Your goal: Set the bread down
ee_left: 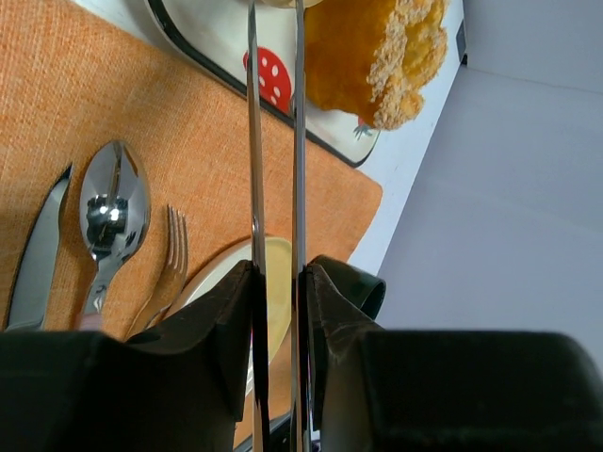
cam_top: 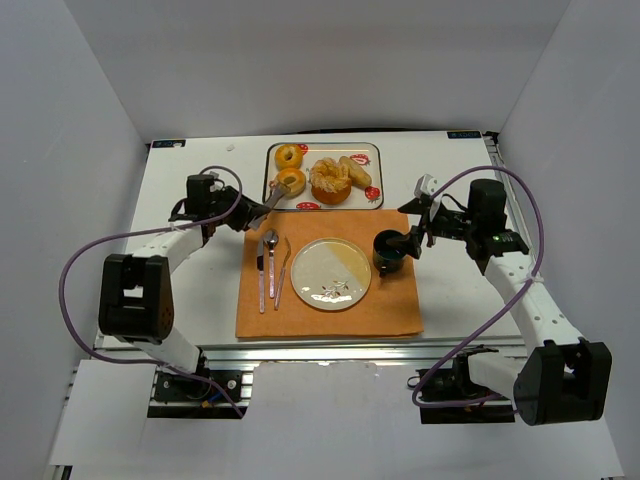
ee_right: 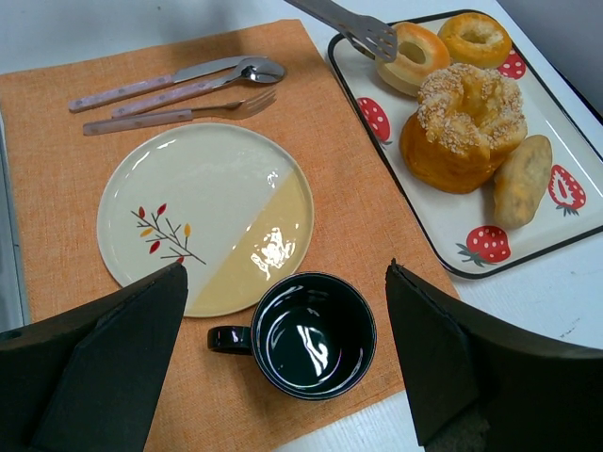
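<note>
Where tongs [ee_right: 344, 21] reach, ring-shaped bread [ee_right: 426, 72] seems glazed golden.

**LIGHTING AND IMAGE QUALITY**

Illumination is bright, diffuse and overhead; shadows on the table [cam_top: 450, 300] are short and soft. The white walls [cam_top: 320, 70] render faintly violet (a cool colour cast). Specular glare marks the mug [ee_right: 311, 339] interior, the plate [ee_right: 268, 247] glaze and the spoon [ee_left: 113, 212] bowl. In the left wrist view the tongs [ee_left: 254, 141] carry streaked reflections. The near foreground in both wrist views is underexposed and soft-edged.
</note>
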{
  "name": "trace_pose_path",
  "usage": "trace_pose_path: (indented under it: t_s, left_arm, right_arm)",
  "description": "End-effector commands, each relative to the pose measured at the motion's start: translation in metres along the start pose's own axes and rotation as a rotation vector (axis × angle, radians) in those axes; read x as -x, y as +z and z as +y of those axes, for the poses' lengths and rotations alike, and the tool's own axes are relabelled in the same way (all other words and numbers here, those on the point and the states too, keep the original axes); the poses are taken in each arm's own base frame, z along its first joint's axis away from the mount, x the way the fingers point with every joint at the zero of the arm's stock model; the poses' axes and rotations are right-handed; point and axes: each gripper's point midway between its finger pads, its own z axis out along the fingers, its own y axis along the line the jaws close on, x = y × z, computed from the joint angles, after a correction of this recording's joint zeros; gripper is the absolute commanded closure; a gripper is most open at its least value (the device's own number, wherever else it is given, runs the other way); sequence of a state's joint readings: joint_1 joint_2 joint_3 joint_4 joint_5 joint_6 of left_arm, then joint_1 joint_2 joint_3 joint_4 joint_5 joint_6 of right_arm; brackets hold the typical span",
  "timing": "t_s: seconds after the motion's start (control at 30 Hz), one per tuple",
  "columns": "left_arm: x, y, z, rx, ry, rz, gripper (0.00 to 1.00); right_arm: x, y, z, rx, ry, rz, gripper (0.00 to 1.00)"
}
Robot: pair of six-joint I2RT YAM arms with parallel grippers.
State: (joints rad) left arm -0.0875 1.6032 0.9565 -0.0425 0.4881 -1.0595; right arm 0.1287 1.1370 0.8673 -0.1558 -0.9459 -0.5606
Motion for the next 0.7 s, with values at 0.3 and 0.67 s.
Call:
trace_pose_path:
  t_s: [0.3,0.67]
  left_arm:
    - [-0.079,-0.112,-0.036,-0.166,0.183,0.035,1.00]
    - [-0.169,-0.128,0.004,-0.124,0.164,0.242,1.00]
  right_arm:
    - [0.010,-0.005,0.003,0.011,-0.035,-0.025,0.11]
    - [0.019,0.001,-0.005,0.033,-0.033,-0.045,0.11]
